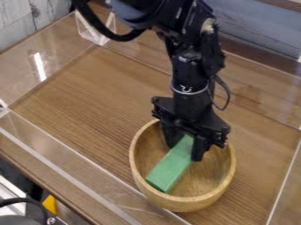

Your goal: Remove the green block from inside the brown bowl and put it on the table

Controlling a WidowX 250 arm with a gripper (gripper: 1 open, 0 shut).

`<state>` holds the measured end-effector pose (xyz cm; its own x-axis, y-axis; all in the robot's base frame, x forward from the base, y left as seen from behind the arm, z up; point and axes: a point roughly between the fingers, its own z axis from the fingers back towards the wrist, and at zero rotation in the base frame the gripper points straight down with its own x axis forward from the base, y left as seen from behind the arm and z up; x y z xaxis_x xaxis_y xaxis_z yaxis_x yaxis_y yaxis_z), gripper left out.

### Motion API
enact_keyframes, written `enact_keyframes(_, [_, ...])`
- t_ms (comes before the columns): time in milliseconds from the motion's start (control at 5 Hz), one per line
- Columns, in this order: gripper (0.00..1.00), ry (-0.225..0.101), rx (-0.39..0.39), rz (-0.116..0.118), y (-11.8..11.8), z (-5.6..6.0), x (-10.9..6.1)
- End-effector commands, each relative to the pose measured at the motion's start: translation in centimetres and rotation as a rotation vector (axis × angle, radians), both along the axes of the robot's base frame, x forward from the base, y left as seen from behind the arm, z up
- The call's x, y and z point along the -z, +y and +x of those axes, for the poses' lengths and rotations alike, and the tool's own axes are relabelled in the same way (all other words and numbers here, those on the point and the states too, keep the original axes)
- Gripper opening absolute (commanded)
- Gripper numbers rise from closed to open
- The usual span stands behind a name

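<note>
The brown bowl (pixel 216 195) sits at the front right of the table (pixel 94 101). The green block (pixel 170 171) lies tilted inside it, its near end resting low toward the bowl's front-left rim and its far end raised. My gripper (pixel 187 143) reaches down into the bowl from above, shut on the block's upper end. The black fingers straddle the green bar and hide its top edge.
Low clear acrylic walls (pixel 70 171) border the table on all sides. The black arm (pixel 188 53) rises from the bowl toward the upper left. Bare wood-grain surface stretches left and behind the bowl.
</note>
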<state>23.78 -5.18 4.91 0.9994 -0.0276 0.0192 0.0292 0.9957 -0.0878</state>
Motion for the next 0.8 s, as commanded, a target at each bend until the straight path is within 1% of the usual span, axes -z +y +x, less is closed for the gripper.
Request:
enact_keyframes(0, [0.00, -0.057, -0.011, -0.013, 0.12, 0.99, -1.56])
enact_keyframes(600, [0.00, -0.042, -0.017, -0.021, 0.32, 0.76, -1.60])
